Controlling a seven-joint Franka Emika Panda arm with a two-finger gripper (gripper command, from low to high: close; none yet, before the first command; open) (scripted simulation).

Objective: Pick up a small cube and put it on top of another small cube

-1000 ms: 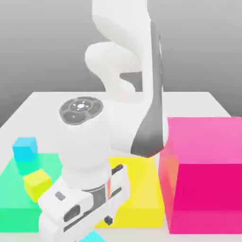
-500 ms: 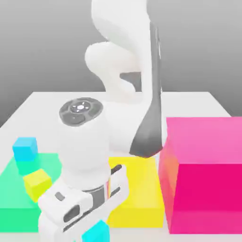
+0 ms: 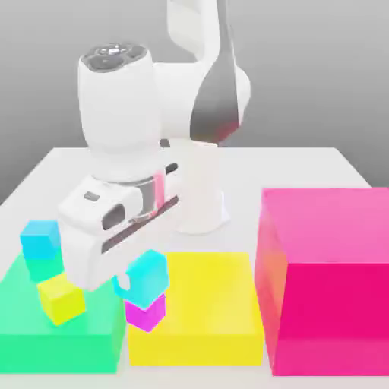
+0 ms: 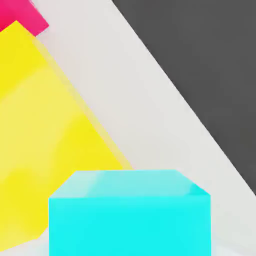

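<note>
Gripper [image 3: 140,283] clenched on cyan cube [image 3: 144,275], held just above magenta cube [image 3: 144,312] sitting on yellow slab [image 3: 201,304]. Second cyan cube [image 3: 39,239] at 9 o'clock, on small green cube on green slab [image 3: 45,330].

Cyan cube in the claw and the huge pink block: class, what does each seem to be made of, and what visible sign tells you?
Cyan cube: looks like smooth matte plastic, with flat uniform colour and no grain, though a render leaves this open. Huge pink block: seemingly similar plastic, slightly glossy, with soft pale sheen along its edges.
</note>
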